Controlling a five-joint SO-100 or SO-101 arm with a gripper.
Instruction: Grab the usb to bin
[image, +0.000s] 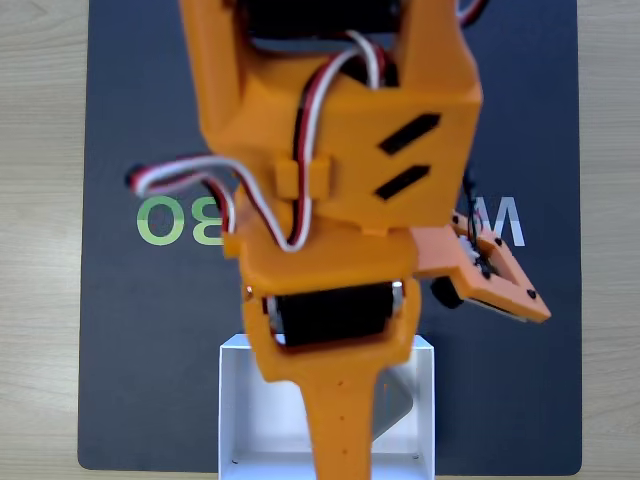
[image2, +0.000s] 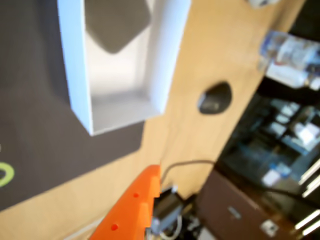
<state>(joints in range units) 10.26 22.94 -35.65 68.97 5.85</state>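
orange gripper finger (image2: 132, 205) – at the bottom edge of the wrist view, open or closed cannot be told | usb (image2: 117, 22) – grey, lying inside the bin (image2: 75, 70) | bin – white, on the dark mat (image: 150, 330) at its near edge, fixed view | computer mouse (image2: 215, 97) – on the wooden table (image2: 210, 50) beyond the bin

- Usb (image2: 116, 22): small flat grey block with rounded corners, lying inside the bin.
- Bin (image2: 75, 65): white shallow box at the dark mat's edge.
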